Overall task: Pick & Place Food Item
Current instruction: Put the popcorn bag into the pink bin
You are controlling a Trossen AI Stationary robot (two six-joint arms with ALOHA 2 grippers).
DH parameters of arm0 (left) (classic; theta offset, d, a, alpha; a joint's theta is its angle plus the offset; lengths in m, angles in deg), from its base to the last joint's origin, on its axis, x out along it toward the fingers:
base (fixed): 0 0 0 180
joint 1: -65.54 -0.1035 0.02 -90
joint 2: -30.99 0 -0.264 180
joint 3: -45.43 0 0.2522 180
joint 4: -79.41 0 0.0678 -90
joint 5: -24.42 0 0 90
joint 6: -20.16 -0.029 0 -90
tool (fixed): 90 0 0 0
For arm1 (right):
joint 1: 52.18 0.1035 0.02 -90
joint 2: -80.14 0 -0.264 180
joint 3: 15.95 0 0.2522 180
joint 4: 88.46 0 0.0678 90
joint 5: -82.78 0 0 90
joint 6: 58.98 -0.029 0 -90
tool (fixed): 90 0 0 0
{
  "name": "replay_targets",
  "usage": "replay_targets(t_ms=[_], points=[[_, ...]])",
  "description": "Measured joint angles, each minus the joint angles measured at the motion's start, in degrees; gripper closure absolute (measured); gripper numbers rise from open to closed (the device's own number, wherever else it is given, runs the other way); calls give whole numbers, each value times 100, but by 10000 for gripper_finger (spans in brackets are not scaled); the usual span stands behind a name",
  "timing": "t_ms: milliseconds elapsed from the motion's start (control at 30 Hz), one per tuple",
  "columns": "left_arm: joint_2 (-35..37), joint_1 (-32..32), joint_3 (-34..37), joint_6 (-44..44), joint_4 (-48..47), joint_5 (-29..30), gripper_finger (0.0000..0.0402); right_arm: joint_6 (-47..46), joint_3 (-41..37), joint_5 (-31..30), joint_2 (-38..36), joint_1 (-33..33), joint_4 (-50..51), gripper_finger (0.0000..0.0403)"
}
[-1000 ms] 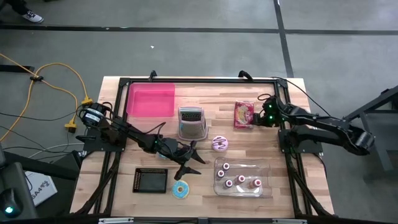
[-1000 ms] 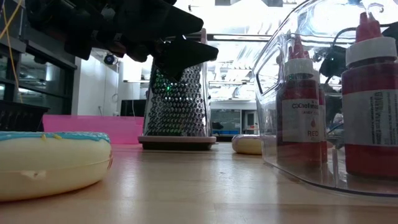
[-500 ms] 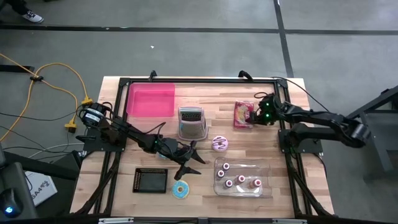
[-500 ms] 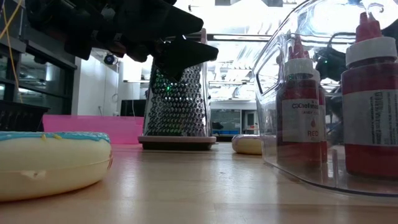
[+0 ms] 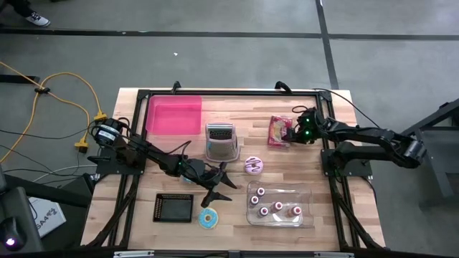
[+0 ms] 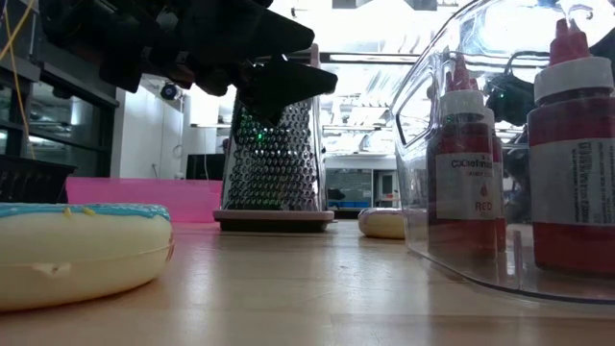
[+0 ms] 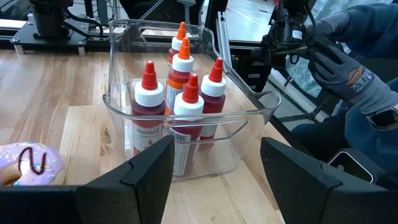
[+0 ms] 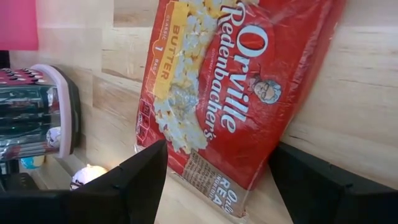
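A red bag of butter popcorn [image 8: 230,93] lies flat on the wooden table at the far right [image 5: 279,131]. My right gripper [image 8: 217,190] is open at the bag's right end [image 5: 294,132], pointing slantwise down. One finger stands on each side of the bag's near corner; whether they touch it does not show. My left gripper [image 5: 226,184] hovers open over the table's middle, pointing at a clear bin of red sauce bottles [image 7: 186,118]. A pink-frosted donut [image 5: 254,165] and a blue-frosted donut [image 5: 209,218] rest on the table.
A pink tray [image 5: 174,115] sits at the far left and a metal grater [image 5: 221,141] stands in the middle. A black tray [image 5: 174,207] lies near the front, and the clear bin [image 5: 280,204] at front right. A person's gloved hand [image 7: 342,68] shows beyond the table.
My right arm has folded lower behind its gripper, which stays at the popcorn bag's right end. My left arm has kept still.
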Motion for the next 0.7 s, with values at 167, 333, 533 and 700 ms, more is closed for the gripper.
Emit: replay_targets(t_ms=[167,333,533,700], points=[[0,0,0,0,2,0,168,4,-4,-99,2,2,13,141],[0,-2,0,0,0,0,168,2,-4,-162,2,2,68,167],[0,-2,0,0,2,0,168,6,-5,-260,2,1,159,206],[0,0,0,0,0,0,168,45,-5,-305,2,0,185,237]])
